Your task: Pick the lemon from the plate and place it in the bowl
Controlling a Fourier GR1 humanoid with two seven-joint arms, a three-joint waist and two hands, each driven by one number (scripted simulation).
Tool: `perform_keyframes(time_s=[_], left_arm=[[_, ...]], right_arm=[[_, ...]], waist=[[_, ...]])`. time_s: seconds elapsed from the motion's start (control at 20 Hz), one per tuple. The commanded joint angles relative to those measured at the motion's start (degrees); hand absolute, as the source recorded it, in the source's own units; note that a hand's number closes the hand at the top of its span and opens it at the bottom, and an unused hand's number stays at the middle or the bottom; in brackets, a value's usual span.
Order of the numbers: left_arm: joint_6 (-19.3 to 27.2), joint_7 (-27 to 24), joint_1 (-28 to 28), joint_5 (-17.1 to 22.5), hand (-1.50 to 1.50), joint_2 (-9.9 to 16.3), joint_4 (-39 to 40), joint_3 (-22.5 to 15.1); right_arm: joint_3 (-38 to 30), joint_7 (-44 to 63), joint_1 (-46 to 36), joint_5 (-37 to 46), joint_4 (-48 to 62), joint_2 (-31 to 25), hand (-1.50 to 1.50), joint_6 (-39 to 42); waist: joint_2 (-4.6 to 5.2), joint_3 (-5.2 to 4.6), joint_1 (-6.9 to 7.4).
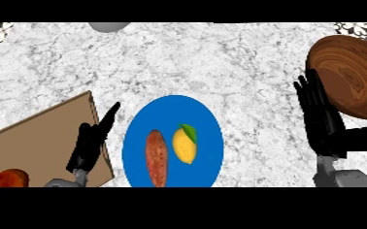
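lemon on blue plate; both hands open, wooden bowl right

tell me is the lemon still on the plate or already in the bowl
On the plate. The lemon lies on the blue plate beside a brownish sweet potato; the wooden bowl holds nothing visible.
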Motion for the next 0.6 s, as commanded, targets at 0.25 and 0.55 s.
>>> perform_keyframes(time_s=[0.25,0.55], left_arm=[[-3.48,-6.18,-8.16,-1.04,0.00,-0.90,-9.82,-0.74],[-4.21,-3.34,-8.27,0.06,0.00,-3.36,-10.87,-2.26]], right_arm=[[5.98,1.19,1.27,-0.59,-6.13,12.77,1.50,-6.87],[15.04,2.42,2.35,10.22,0.08,16.96,-1.50,-14.44]], waist=[[-1.89,0.13,1.61],[-1.57,0.17,2.19]])
